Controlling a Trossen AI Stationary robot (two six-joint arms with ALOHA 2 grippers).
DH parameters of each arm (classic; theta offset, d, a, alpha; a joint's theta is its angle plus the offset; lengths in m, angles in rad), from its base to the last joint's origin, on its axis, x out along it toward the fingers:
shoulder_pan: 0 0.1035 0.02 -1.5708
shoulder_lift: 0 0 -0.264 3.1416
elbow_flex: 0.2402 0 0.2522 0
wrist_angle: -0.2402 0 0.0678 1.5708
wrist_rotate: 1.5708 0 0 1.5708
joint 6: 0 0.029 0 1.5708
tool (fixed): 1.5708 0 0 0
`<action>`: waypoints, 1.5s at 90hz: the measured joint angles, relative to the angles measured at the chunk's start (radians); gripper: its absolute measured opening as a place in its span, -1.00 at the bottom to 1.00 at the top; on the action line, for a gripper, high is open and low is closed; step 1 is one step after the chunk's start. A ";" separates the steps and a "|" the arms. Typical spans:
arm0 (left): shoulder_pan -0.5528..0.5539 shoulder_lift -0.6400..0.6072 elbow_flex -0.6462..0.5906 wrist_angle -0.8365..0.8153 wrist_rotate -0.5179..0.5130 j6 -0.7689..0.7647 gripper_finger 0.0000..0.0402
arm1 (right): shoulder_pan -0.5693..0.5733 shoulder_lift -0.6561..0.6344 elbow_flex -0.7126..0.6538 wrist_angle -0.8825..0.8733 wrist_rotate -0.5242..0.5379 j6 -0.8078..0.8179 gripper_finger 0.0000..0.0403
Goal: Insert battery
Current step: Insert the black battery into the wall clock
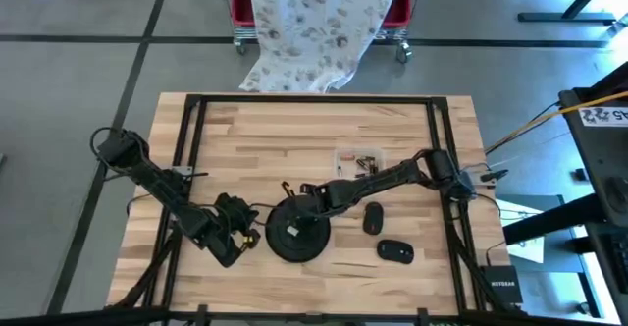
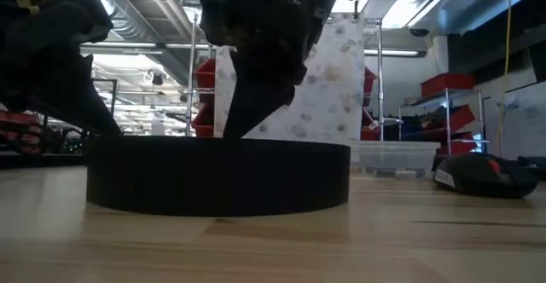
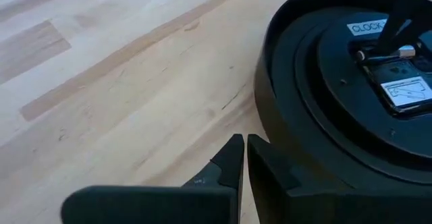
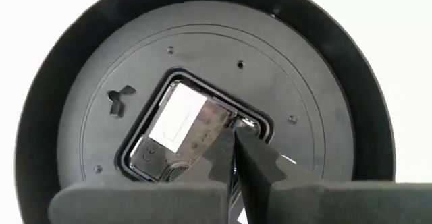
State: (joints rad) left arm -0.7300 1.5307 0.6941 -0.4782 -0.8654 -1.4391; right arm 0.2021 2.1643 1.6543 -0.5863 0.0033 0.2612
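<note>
The round black plastic wall clock (image 1: 298, 233) lies face down on the pale wooden tabletop (image 1: 314, 130), its square black movement box (image 4: 192, 133) with the battery slot facing up. The right gripper (image 4: 235, 140) stands over that slot, its fingers nearly together on a small cylindrical battery with a metal end (image 3: 386, 52), which shows in the left wrist view just above the compartment. The battery is likely light, rigid and smooth, so it could slip or twist; holding it across its middle seems wise, leaving both ends free to seat against the springs. The left gripper (image 3: 244, 160) rests beside the clock's rim, fingers close together and holding nothing, well placed to brace the light clock.
</note>
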 joint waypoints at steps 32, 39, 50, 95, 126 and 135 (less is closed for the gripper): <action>0.000 0.000 0.000 0.000 0.000 0.000 -0.99 | -0.007 0.007 0.001 -0.010 -0.003 0.017 -1.00; 0.000 0.000 0.000 0.000 0.000 0.000 -0.99 | -0.011 0.009 0.002 -0.013 -0.014 0.021 -1.00; 0.000 0.000 0.000 0.002 0.001 0.000 -0.99 | -0.018 0.026 0.004 -0.001 -0.040 0.023 -1.00; 0.000 0.000 0.000 0.014 0.001 0.007 -0.99 | -0.020 0.000 -0.004 0.010 -0.041 -0.001 -1.00; 0.000 0.000 0.000 0.019 0.001 0.007 -0.99 | -0.021 -0.016 -0.004 -0.028 0.004 0.001 -1.00; 0.000 0.000 0.000 0.019 0.001 0.008 -0.99 | -0.021 -0.016 -0.003 -0.037 0.002 0.004 -1.00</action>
State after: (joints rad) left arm -0.7300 1.5307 0.6941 -0.4594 -0.8642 -1.4312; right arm 0.1814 2.1487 1.6508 -0.6231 0.0055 0.2653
